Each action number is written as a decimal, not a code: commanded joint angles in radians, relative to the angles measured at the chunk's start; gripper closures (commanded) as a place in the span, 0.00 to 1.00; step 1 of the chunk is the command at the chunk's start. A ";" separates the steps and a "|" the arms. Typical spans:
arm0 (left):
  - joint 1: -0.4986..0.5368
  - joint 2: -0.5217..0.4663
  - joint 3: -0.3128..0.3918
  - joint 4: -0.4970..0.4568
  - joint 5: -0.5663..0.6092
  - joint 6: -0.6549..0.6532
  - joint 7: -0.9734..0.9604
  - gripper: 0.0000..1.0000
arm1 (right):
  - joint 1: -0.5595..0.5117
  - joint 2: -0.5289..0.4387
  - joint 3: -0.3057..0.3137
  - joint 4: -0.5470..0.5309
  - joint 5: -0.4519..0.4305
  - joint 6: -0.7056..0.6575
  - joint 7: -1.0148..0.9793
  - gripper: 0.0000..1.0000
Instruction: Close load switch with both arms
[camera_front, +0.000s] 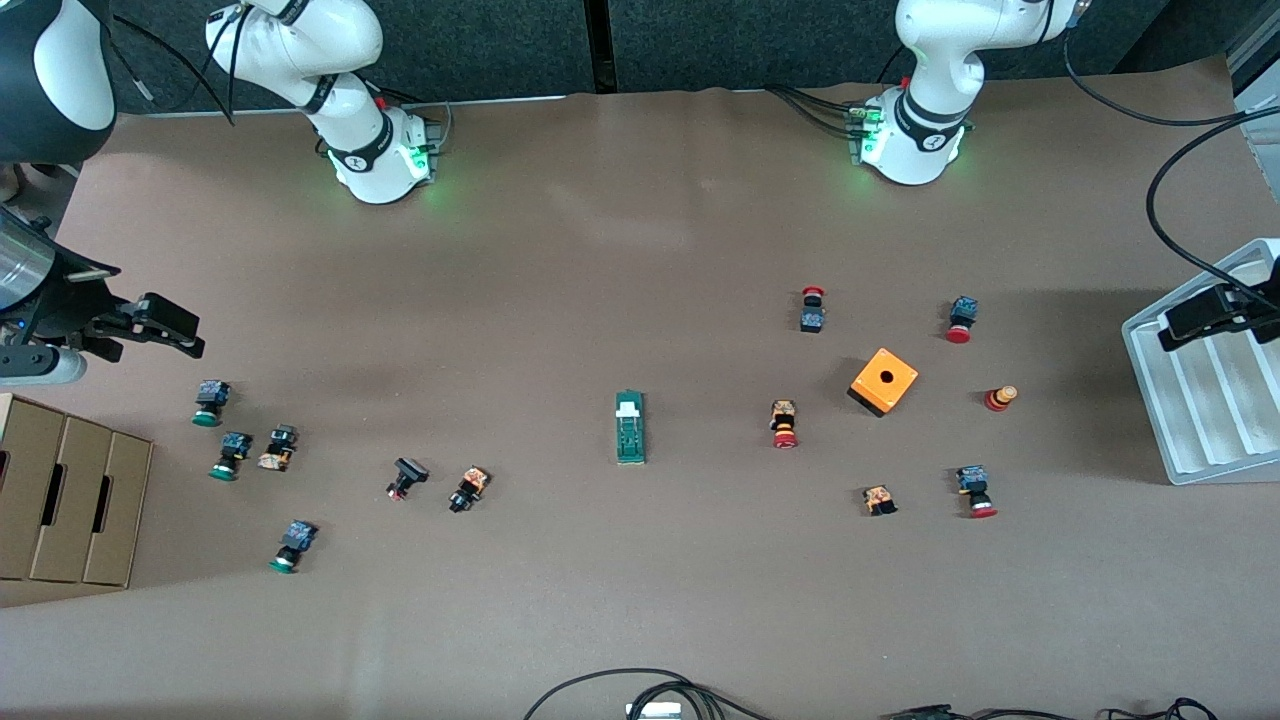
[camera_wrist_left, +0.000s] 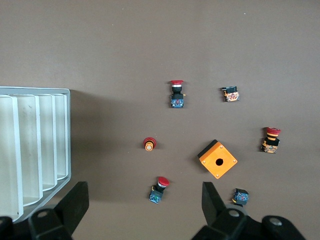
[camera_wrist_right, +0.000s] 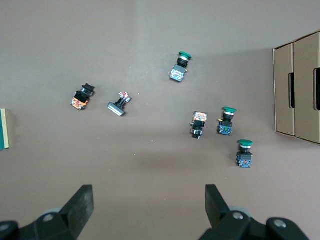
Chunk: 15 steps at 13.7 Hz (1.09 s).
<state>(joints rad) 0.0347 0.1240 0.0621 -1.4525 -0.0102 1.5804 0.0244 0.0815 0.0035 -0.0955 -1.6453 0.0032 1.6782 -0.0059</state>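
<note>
- Both grippers stand wide open and hold nothing: the right gripper hangs over the table's edge at the right arm's end, above a cluster of green-capped push-buttons; the left gripper hangs over the white ribbed plastic tray at the left arm's end.
- Brown paper-covered table: broad bare lanes run from each gripper toward the centre, and the widest open ground lies between the arm bases and the middle of the table.
- Stacked brown cardboard boxes sit at the right arm's end, nearer the front camera than the right gripper, clear of any inward path.
- Orange plastic cube with a hole and red-capped push-buttons lie between the left gripper and the target; this approach appears the more cluttered.
- Load switch, a narrow dark-green rectangular block, lies near the table's centre, well apart from both grippers and roughly midway between them. Its long axis runs from the front camera toward the bases, with the small white sliding piece at the end toward the bases. Each gripper must therefore travel inward to meet a long flank.
</note>
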 joint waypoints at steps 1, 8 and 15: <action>0.005 -0.003 -0.002 0.000 -0.016 -0.002 0.006 0.00 | 0.006 0.009 -0.006 0.015 0.004 0.000 -0.006 0.01; -0.006 0.005 -0.007 0.000 -0.014 0.004 -0.008 0.00 | 0.006 0.009 -0.006 0.016 0.004 0.000 -0.006 0.01; -0.015 0.022 -0.036 0.004 -0.001 0.018 -0.055 0.00 | 0.001 0.009 -0.010 0.016 0.004 0.000 -0.006 0.01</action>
<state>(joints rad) 0.0274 0.1419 0.0328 -1.4526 -0.0106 1.5863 -0.0103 0.0815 0.0035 -0.0975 -1.6453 0.0032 1.6783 -0.0059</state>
